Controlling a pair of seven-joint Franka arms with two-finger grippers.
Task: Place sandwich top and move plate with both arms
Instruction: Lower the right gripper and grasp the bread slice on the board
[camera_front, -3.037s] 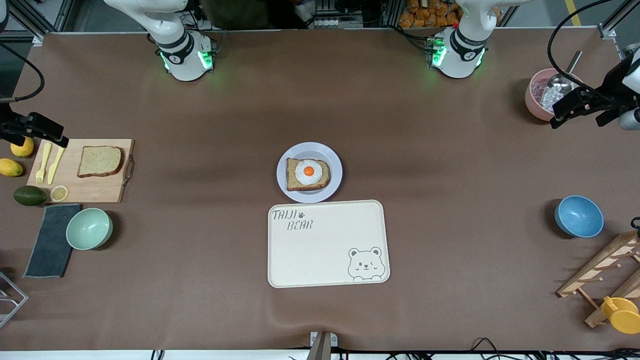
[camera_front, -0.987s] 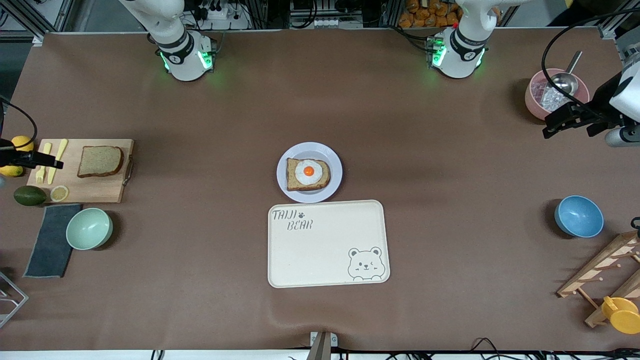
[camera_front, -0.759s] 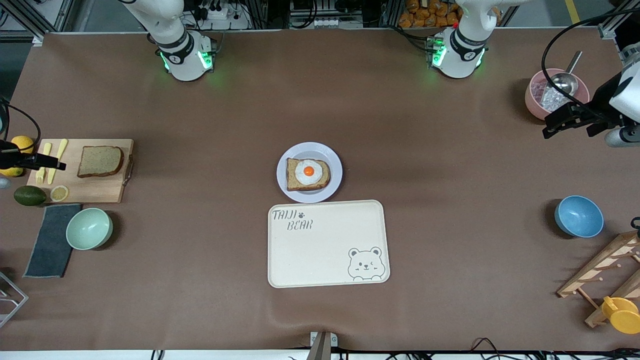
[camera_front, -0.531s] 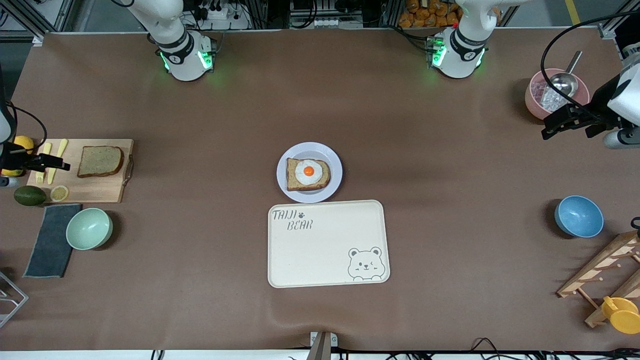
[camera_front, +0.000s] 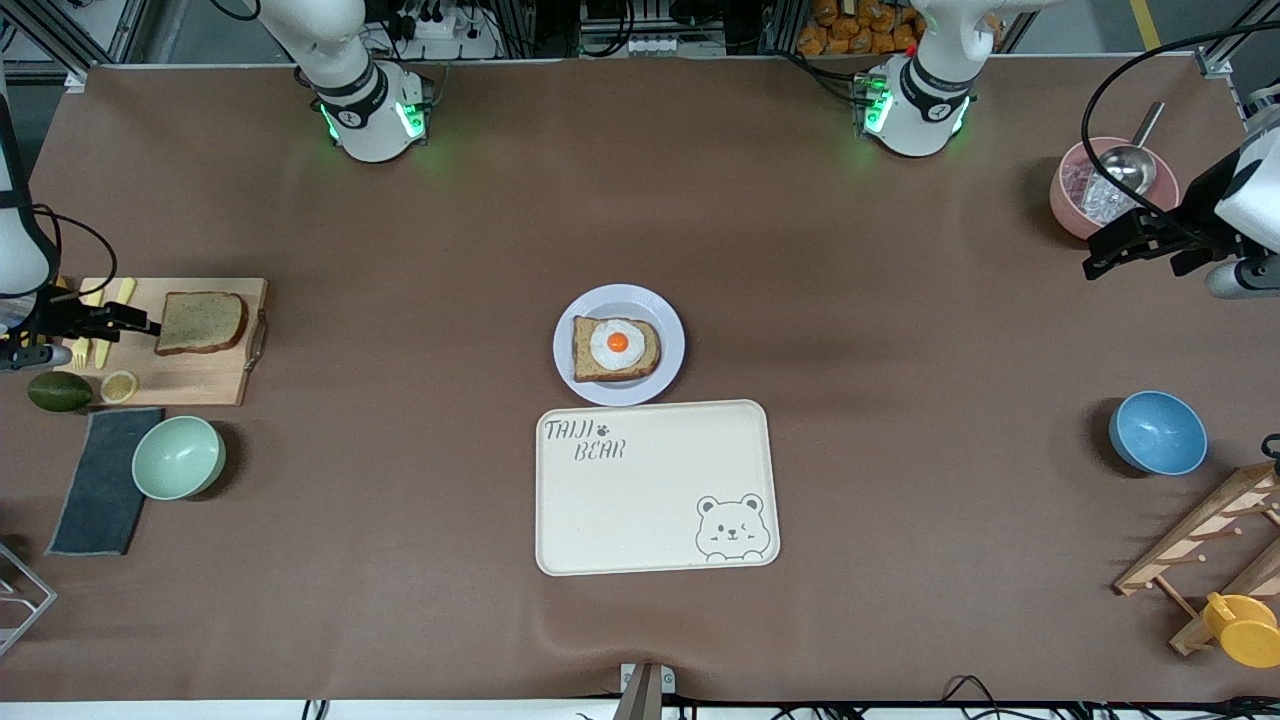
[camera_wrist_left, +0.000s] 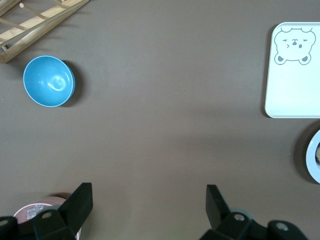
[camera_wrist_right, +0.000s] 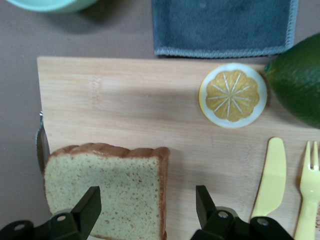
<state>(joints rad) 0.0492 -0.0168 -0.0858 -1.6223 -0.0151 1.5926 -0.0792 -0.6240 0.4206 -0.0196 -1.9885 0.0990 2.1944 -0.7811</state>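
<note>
My right tool (camera_front: 140, 324) hangs wide open over the cutting board (camera_wrist_right: 125, 110), one finger above the sandwich top (camera_front: 200, 322). I'd centre over the slice's crust edge and descend straight, staying off the yellow knife (camera_wrist_right: 268, 172). The plate (camera_front: 668, 318) sits mid-desk, just beside the tray (camera_front: 650, 520), nearly touching it. My left tool (camera_front: 1105, 252) waits, spread wide, by the pink bowl (camera_front: 1062, 195).
</note>
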